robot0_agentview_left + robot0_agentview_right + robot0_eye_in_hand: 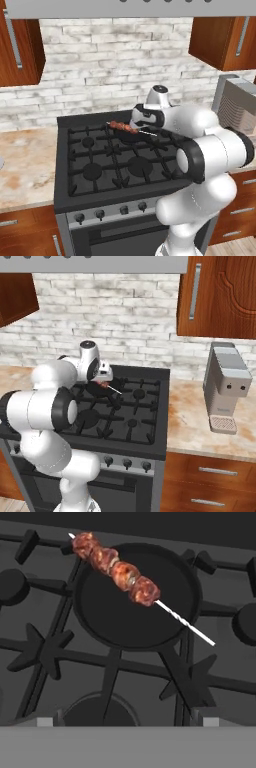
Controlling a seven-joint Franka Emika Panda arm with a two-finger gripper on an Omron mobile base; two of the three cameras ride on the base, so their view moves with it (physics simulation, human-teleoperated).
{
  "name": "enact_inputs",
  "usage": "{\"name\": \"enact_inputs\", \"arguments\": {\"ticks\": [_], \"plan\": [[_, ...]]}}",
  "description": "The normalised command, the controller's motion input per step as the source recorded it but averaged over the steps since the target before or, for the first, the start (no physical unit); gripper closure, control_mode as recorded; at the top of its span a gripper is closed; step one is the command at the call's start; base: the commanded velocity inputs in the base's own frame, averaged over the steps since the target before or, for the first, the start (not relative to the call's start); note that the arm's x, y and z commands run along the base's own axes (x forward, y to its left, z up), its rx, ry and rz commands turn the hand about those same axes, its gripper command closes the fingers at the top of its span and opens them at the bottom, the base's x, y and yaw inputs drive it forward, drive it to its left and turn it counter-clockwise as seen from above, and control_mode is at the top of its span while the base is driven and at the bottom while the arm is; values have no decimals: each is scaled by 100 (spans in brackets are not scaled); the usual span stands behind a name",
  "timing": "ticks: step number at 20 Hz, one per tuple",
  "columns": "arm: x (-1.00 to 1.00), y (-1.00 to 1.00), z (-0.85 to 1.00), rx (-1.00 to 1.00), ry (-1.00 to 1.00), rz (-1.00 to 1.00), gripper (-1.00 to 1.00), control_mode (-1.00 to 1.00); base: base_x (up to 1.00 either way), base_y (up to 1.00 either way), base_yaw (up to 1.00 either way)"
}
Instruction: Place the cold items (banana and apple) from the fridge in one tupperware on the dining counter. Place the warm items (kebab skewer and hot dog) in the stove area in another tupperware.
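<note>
The kebab skewer (116, 568), a thin pale stick with several reddish-brown meat chunks, lies across a round black pan (115, 622) on the black gas stove (100, 165). It also shows as the kebab skewer (123, 127) at the back middle burner and as the kebab skewer (105, 385) just below the hand. My gripper (127, 722) hovers above and short of the pan, open, with nothing between its fingertips (45, 722). The hot dog, banana, apple, fridge, dining counter and both tupperware are out of view.
Marbled counter (25, 165) flanks the stove on the left, and counter (200, 421) on the right carries a grey coffee machine (226, 388). Wooden cabinets (220, 296) and a range hood (130, 7) hang above. Raised grates (45, 652) surround the pan.
</note>
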Motion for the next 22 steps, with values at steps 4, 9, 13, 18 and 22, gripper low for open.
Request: {"name": "enact_inputs", "arguments": {"ticks": [4,9,13,18,22], "plan": [[41,3,-27,0,0,0,-100,-100,0,0,0],[35,4,-26,0,0,0,-100,-100,0,0,0],[26,9,-25,0,0,0,-100,-100,0,0,0],[28,6,-20,0,0,0,-100,-100,0,0,0],[30,8,-21,0,0,0,-100,-100,0,0,0]]}}
